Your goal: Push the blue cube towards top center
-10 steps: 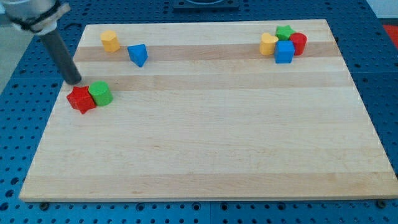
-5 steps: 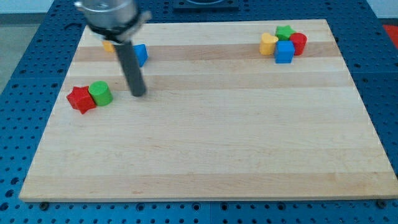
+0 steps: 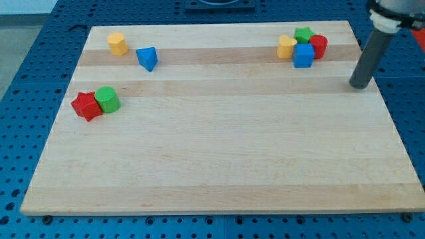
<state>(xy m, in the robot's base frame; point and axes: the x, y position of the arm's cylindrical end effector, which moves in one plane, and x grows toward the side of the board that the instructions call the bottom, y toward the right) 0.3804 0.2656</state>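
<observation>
The blue cube (image 3: 303, 56) sits near the view's top right in a tight cluster, with a yellow block (image 3: 287, 48) on its left, a green block (image 3: 304, 34) above it and a red cylinder (image 3: 319, 46) on its right. My tip (image 3: 359, 85) rests on the wooden board (image 3: 219, 146) to the right of and slightly below that cluster, apart from the blue cube.
A yellow hexagonal block and a blue triangular block (image 3: 147, 58) lie near the top left. A red star-shaped block (image 3: 86, 105) touches a green cylinder (image 3: 107, 99) at the left edge. Blue perforated table surrounds the board.
My tip has swept from the left side, near the red and green pair, across the board to the right side beside the top right cluster. No block has moved.
</observation>
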